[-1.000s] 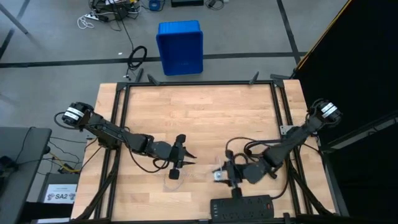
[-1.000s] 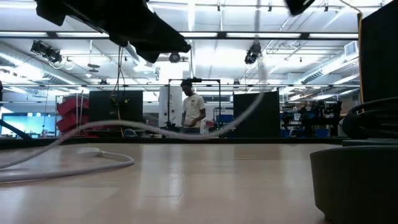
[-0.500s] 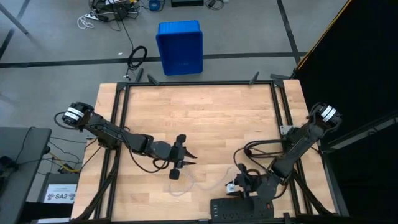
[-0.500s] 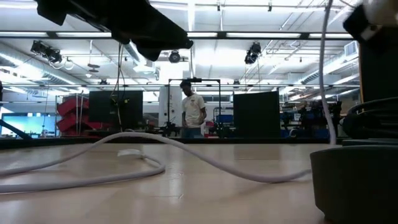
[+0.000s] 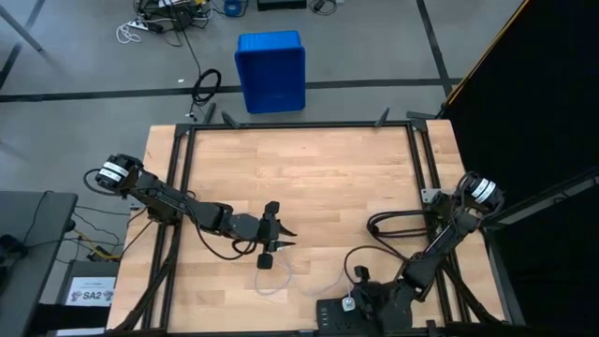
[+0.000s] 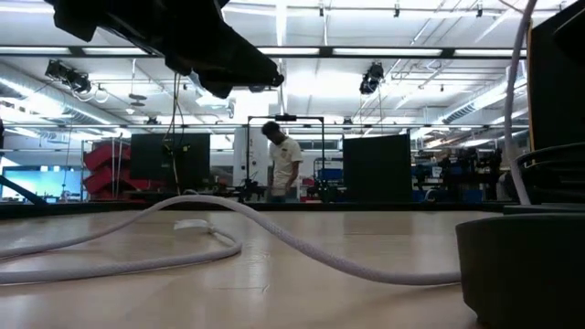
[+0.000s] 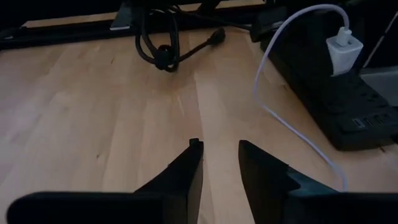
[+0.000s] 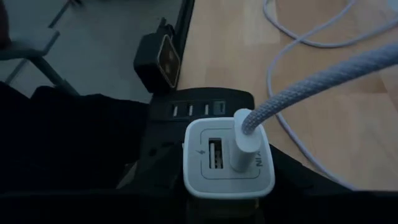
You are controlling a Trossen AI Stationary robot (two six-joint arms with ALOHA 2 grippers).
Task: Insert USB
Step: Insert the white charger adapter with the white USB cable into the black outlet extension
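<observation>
Now: right gripper clamped on white adapter at power strip, lower centre of high view | USB plugged into adapter, trailing in loops across table | left gripper fingers apart, empty, centre-left.

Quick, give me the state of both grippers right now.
Left gripper: open, holding nothing, above bare table.
Right gripper: shut on the white adapter, with the cable plugged into it, over the power strip.
</observation>
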